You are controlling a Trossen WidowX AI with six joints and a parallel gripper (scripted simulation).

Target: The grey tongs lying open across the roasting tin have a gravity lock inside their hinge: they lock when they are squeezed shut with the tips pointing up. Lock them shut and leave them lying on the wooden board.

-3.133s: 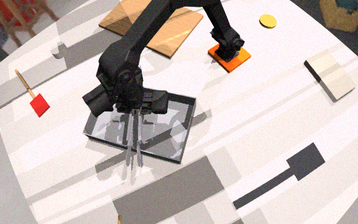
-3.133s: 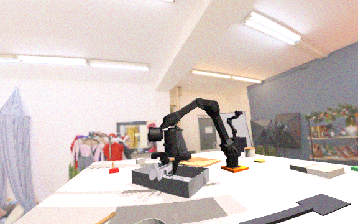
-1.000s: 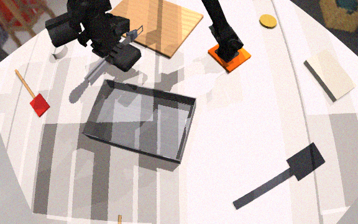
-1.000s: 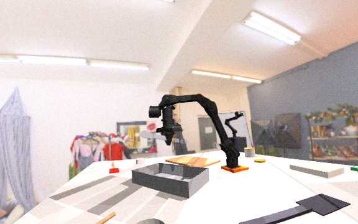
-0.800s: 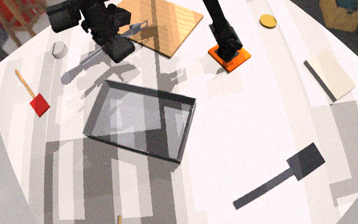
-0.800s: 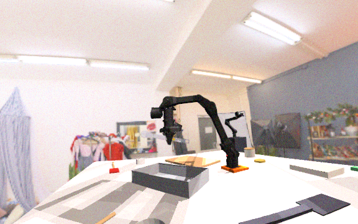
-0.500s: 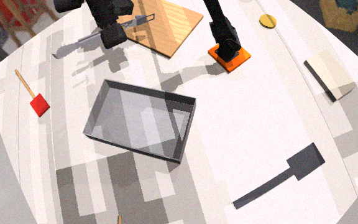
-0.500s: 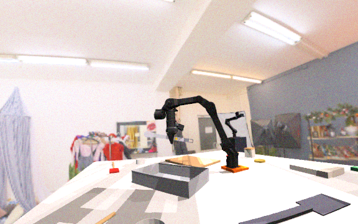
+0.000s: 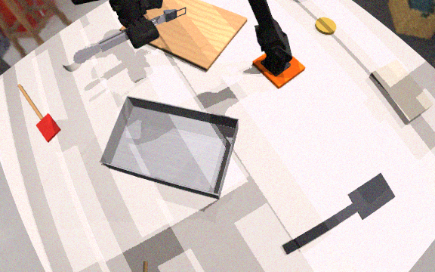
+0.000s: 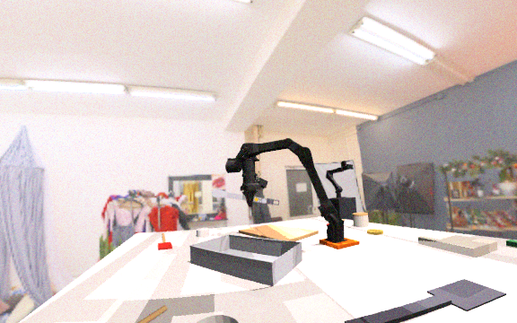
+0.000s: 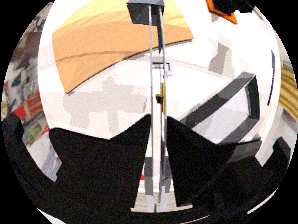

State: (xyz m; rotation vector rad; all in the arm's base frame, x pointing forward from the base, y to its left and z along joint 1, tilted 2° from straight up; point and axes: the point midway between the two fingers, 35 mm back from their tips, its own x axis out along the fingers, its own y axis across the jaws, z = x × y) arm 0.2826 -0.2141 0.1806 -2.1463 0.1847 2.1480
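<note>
The grey tongs (image 9: pixel 113 41) (image 10: pixel 265 200) (image 11: pixel 158 55) are held in the air, roughly level, with the rounded tip end at the left in the top view and the hinge end over the wooden board (image 9: pixel 217 41) (image 10: pixel 303 234) (image 11: pixel 100 60). My gripper (image 9: pixel 136 33) (image 10: pixel 250 205) (image 11: pixel 157 119) points down and is shut on the tongs' arms, which run close together and nearly parallel between the fingers. The lock inside the hinge seems to be the small yellow part showing between the arms. The roasting tin (image 9: pixel 181 108) (image 10: pixel 232 267) (image 11: pixel 215 108) stands apart from the tongs, nearer the top camera.
A red-headed tool (image 9: pixel 48 128) (image 10: pixel 164 246) lies left of the tin. A small white cup (image 10: pixel 202 232) stands behind it. The arm's orange base (image 9: pixel 279 83) (image 10: pixel 348 244) is right of the board. A dark spatula (image 9: pixel 372 196) (image 10: pixel 465 293) and a pale block (image 9: pixel 404 94) (image 10: pixel 460 246) lie farther right.
</note>
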